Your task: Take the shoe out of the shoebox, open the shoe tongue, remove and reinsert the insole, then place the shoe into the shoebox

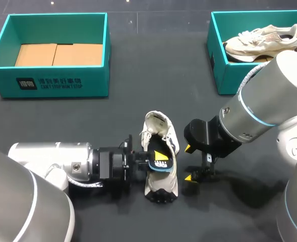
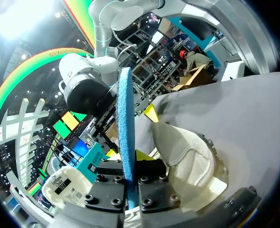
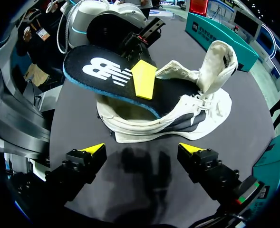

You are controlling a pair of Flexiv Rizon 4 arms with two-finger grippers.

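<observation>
Insole (image 1: 163, 165) sits pinched in the left end effector (image 1: 157, 156), whose arm lies low along the counter (image 1: 138, 91), while the right end effector (image 1: 189, 162) hangs wide open, empty, beside the shoe (image 1: 161, 189).

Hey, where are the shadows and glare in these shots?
Head view: a faint shadow lies on the table beside the right gripper. Right wrist view: a darker shadow falls on the table between the open fingers, short of the shoe. Left wrist view: strong glare blooms in the room well beyond the insole.
</observation>
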